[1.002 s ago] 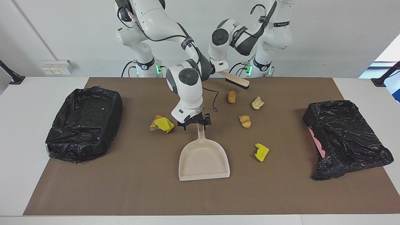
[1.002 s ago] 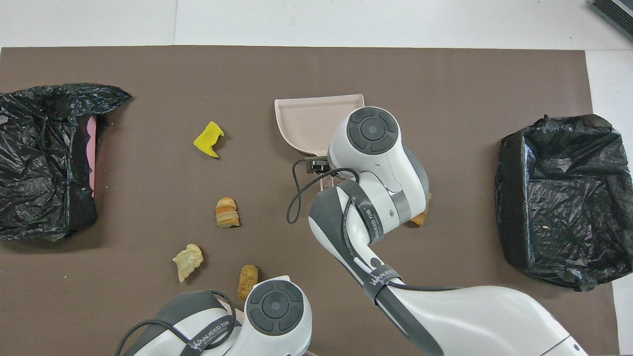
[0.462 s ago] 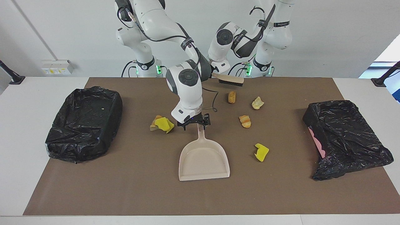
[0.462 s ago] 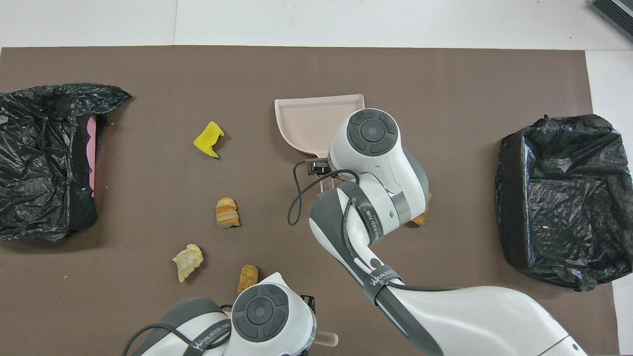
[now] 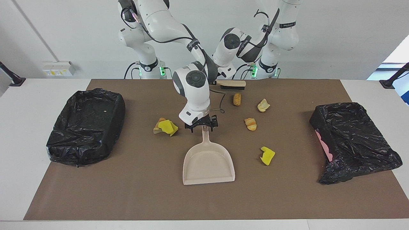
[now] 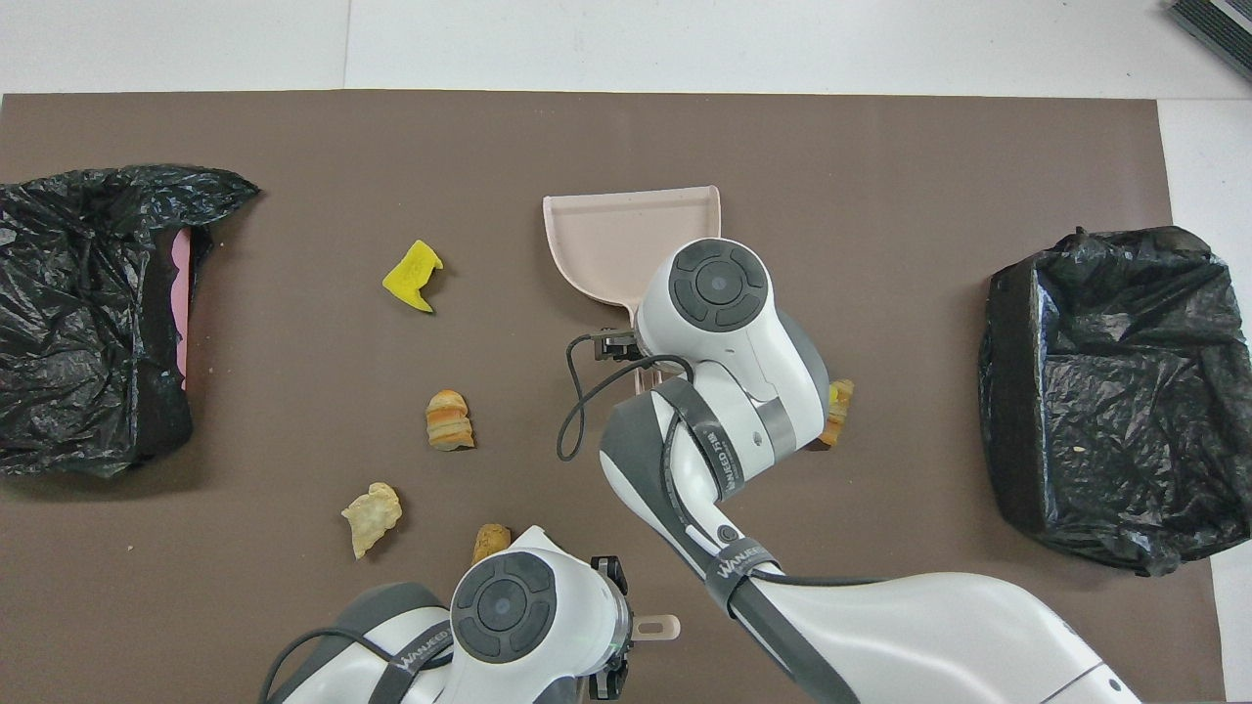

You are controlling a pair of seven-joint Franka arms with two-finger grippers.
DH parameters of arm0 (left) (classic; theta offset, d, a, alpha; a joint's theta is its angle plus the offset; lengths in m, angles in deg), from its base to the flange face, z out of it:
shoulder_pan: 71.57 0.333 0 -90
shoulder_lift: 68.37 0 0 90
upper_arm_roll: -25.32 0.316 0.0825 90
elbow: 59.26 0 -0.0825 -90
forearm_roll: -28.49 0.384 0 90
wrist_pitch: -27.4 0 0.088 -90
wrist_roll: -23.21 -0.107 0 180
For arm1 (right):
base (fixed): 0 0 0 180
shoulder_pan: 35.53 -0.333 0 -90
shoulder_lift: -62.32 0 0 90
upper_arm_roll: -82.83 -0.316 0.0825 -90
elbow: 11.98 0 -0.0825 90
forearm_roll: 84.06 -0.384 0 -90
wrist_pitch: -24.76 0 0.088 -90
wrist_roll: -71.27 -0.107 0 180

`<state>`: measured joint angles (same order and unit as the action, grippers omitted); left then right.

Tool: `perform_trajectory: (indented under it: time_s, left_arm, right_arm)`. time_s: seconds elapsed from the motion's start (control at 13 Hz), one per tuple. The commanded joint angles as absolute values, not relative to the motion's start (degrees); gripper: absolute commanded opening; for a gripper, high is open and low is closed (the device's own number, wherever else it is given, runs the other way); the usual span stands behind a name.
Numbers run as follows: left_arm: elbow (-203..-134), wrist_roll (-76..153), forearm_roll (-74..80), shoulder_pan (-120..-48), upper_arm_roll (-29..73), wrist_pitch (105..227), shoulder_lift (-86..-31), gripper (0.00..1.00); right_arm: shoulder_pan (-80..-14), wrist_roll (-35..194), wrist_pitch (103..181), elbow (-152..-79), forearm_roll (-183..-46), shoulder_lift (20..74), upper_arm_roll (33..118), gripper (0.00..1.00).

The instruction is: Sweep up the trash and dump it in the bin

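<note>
**Two arms poised before sweeping, dustpan still on the table.**

The right pincer (image 5: 202, 125) stands spread wide at the end of the handle of the dustpan (image 5: 208, 163), not yet closed on it. The dustpan lies flat on the table (image 5: 127, 198), its long axis running straight away from the robots, mouth facing away. The left pincer (image 5: 219, 82) is clamped on the handle of the brush (image 5: 232, 84), held level near the robots' edge of the table. The trash lies scattered: a yellow sponge piece with a bread chunk (image 5: 165, 126) just beside the right pincer, three bread-like chunks (image 5: 250, 124) toward the left arm's end, nearest the brush, and another yellow sponge piece (image 5: 267, 155) beside the pan. Bins lined with black bags (image 5: 85, 126) sit at both ends.
</note>
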<state>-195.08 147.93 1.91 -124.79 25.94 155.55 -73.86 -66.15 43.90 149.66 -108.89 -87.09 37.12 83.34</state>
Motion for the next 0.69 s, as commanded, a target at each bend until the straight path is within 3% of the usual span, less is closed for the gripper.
perform_trajectory:
  time_s: [0.0,0.08,0.23,0.31,0.46,0.62]
  left_arm:
    - [-195.41,149.68,0.8,-121.51,25.76,157.3,-73.56,0.0]
    - [-195.14,149.51,0.8,-119.93,25.76,158.18,-72.78,0.0]
    - [-194.79,149.07,0.89,-117.55,25.76,161.33,-71.55,0.0]
    - [-193.48,148.72,0.98,-116.15,25.76,162.48,-70.49,0.0]
    - [-190.67,146.35,1.5,-112.2,25.84,162.75,-67.95,0.0]
    - [-188.21,143.81,1.77,-109.29,25.84,162.75,-66.18,0.0]
  right_arm:
    - [-65.76,43.67,151.33,-111.64,-87.75,39.12,83.18,0.86]
    - [-65.59,43.58,151.33,-111.56,-87.75,39.12,83.18,0.64]
    - [-65.59,43.23,150.89,-111.29,-87.75,39.21,83.1,0.58]
    - [-65.59,43.4,150.54,-111.21,-87.75,39.38,83.09,0.44]
    - [-64.71,44.98,150.36,-111.2,-87.92,39.56,83.09,0.01]
    - [-62.35,50.66,150.18,-111.2,-93.07,39.65,83.01,0.0]
